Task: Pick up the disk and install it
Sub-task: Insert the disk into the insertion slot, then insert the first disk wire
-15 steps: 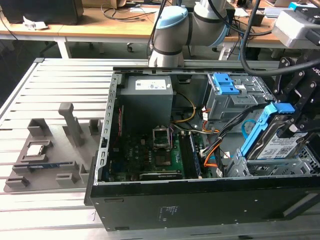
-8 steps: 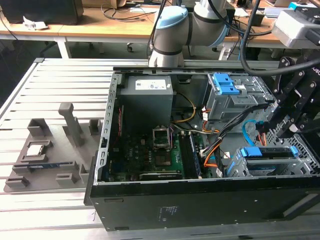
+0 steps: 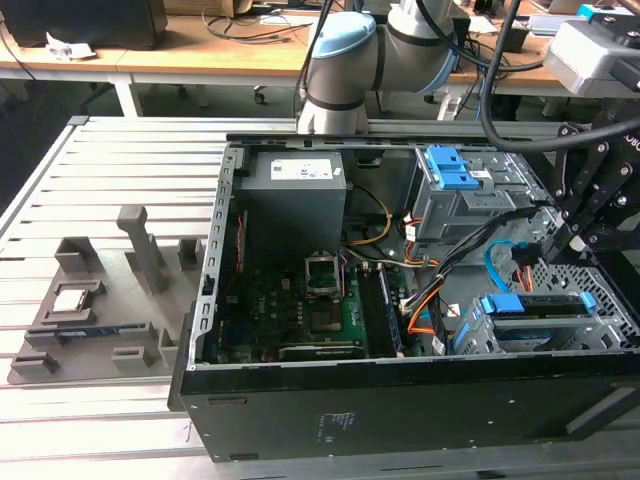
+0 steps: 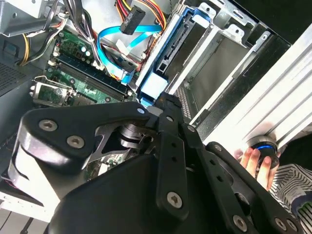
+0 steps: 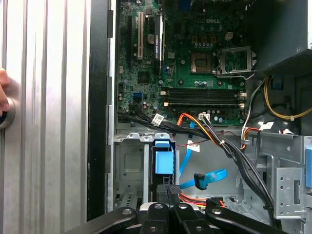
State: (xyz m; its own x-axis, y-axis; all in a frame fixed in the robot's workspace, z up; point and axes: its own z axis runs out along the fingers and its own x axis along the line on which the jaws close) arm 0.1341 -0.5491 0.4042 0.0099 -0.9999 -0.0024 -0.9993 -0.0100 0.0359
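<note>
The disk [image 3: 540, 305] sits edge-up in the drive cage [image 3: 590, 335] of the open computer case [image 3: 400, 400]; the claw [image 5: 168, 192] appears clear of its blue frame, so seating is not in hand; pressing home calls for straight alignment.

The gripper [image 5: 171, 194] is clear of the blue-framed disk [image 5: 164, 161] in the drive cage [image 5: 127, 165].

Ribbed aluminium surface [image 3: 120, 160], grey, slotted lengthwise. Behind it: wooden desks [image 3: 180, 55] on white legs, strewn with cables [image 3: 240, 22].
</note>
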